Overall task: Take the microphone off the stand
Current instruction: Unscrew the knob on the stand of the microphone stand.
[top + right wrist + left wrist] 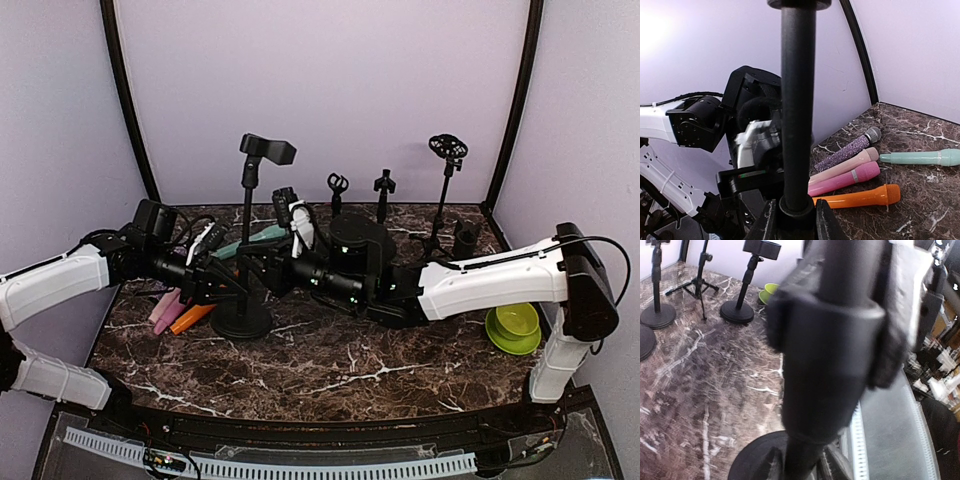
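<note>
A black stand (pixel 247 205) rises from a round base (pixel 243 322) left of the table's middle, with a black clip (pixel 268 150) at its top. No microphone sits in that clip. My left gripper (pixel 218 272) comes from the left, partway up the pole. In the left wrist view its fingers (pixel 774 466) press the blurred black pole (pixel 825 365) well above the base (pixel 752 462). My right gripper (pixel 796 220) is shut on the collar of the same pole (pixel 797 100) from the right.
Purple (pixel 847 150), pale pink (pixel 842 169), pink (pixel 845 181), orange (pixel 860 196) and teal (pixel 922 158) microphones lie on the table left of the stand. Other stands (pixel 338 185) (pixel 385 182), a tripod stand (pixel 447 150), a short black stand with a wide clip and a green bowl (pixel 514 325) stand behind and right.
</note>
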You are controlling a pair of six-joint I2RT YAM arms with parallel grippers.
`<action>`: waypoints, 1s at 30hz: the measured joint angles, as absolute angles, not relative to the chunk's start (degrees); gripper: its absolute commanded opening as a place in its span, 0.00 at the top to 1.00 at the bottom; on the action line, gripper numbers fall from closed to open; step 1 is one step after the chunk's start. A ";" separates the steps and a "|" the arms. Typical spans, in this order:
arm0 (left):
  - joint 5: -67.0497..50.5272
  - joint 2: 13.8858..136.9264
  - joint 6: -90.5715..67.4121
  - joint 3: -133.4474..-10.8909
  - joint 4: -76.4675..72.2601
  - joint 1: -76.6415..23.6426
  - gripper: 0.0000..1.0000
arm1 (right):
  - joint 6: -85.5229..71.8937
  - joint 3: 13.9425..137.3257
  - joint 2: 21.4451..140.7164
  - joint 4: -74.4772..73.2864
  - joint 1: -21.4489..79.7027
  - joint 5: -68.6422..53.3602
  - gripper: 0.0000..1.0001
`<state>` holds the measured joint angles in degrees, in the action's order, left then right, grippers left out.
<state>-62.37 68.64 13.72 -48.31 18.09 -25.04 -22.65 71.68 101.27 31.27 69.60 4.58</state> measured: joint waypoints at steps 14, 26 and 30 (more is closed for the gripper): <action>-64.93 68.25 9.10 -48.90 11.73 -25.28 0.77 | -26.28 71.99 101.27 35.44 68.82 3.14 1.00; -67.18 68.23 5.76 -49.12 8.10 -25.28 1.00 | -27.75 71.96 101.23 37.69 68.45 1.45 1.00; -68.34 68.23 5.63 -49.15 8.03 -25.28 1.00 | -28.01 71.96 101.23 38.02 68.42 0.71 1.00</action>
